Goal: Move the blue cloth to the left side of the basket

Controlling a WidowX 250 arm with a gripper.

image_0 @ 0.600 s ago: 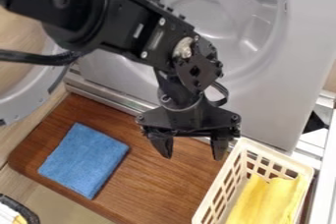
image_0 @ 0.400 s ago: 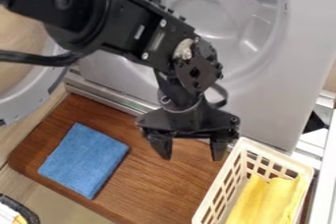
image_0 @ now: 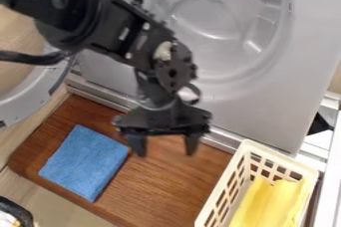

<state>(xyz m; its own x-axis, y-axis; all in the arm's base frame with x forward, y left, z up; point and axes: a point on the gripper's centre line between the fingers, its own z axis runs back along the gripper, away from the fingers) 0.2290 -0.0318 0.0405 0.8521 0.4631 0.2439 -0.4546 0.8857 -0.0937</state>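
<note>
The black gripper [image_0: 165,152] hangs over the middle of the brown board, its two fingers apart and nothing between them. To its left and lower in the view, the folded blue cloth [image_0: 85,163] lies flat on the board, not touched by the gripper. At the lower right stands the cream basket [image_0: 223,191], with slotted walls and a yellow cloth [image_0: 269,203] inside. The gripper is between the blue cloth and the basket, nearer the cloth.
Beneath the cloth is the brown wooden board [image_0: 160,186]. A grey appliance panel [image_0: 266,106] rises behind it, with a round grey door ring [image_0: 27,96] at the left. A black-rimmed object [image_0: 19,212] sits at the lower left corner.
The arm and gripper have moved left, away from the basket and closer to the blue cloth. The fingers stay apart. Cloth and basket have not moved.
</note>
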